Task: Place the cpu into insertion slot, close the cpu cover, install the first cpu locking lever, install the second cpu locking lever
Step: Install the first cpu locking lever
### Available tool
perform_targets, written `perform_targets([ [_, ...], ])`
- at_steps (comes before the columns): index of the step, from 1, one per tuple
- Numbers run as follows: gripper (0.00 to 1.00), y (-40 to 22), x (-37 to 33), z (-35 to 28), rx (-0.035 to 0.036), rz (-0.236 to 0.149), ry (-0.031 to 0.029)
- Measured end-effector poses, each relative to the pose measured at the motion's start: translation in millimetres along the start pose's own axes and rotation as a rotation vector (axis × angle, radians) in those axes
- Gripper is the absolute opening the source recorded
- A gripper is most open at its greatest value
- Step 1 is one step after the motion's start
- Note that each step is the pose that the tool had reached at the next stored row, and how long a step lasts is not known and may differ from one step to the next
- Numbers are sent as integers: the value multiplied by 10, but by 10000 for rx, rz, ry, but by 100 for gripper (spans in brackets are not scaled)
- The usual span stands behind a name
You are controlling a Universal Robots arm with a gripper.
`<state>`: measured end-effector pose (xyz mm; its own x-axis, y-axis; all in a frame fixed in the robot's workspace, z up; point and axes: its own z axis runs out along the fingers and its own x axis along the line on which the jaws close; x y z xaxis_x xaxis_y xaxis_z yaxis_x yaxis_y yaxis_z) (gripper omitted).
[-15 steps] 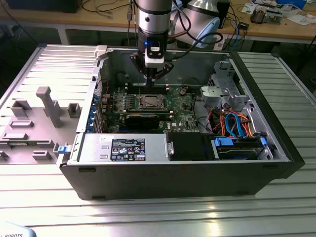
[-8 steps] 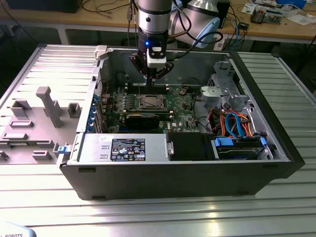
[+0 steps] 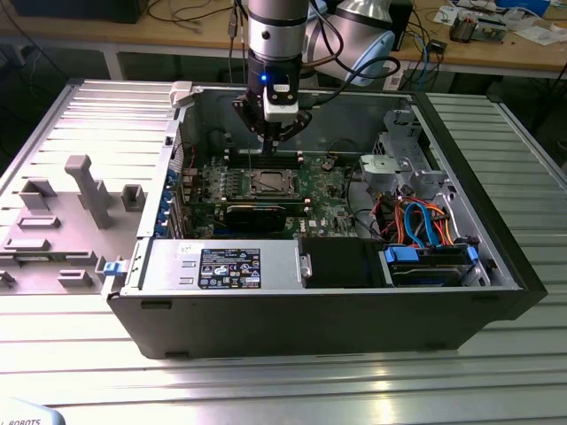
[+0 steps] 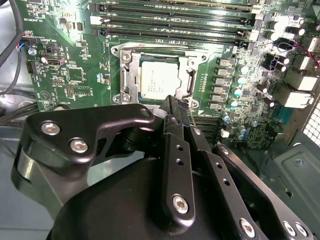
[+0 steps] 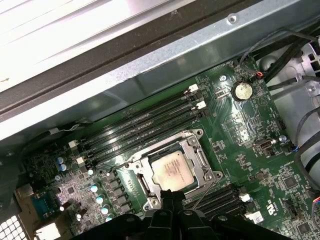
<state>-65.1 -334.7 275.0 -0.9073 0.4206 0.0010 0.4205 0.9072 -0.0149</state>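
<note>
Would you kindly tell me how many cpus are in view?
1. The cpu lies in the insertion slot, right by the gripper; parts of the case are hidden.

A ribbed metal table (image 3: 354, 390) carries everything. An open black computer case (image 3: 328, 323) lies on its side across the middle and the exterior view's right. On the exterior view's left, just beside the case, lies a flat grey fixture plate (image 3: 53, 252) with upright grey blocks. A white object (image 3: 22, 416) sits at the near left corner.
</note>
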Motion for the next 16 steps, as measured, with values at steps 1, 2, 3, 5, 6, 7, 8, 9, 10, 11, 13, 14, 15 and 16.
perform_targets([
  [1,11,0,0,0,0,-4,0],
  [2,11,0,0,0,0,-29,0],
  [3,11,0,0,0,0,-62,-1],
  [5,11,0,1,0,1,-191,-3],
  [6,11,2,2,0,1,-245,-4],
  [7,11,2,3,0,0,-309,-5],
  [8,11,2,2,0,0,-399,-7],
  [9,11,2,2,0,1,-474,-8],
  [10,11,2,2,0,1,-567,-9],
  [11,11,2,2,0,1,-644,-10],
  [13,11,2,3,0,1,-763,-12],
  [14,11,2,3,0,1,-781,-12],
  [15,11,2,3,1,1,-786,-12],
  [16,11,2,3,1,1,-787,-12],
])
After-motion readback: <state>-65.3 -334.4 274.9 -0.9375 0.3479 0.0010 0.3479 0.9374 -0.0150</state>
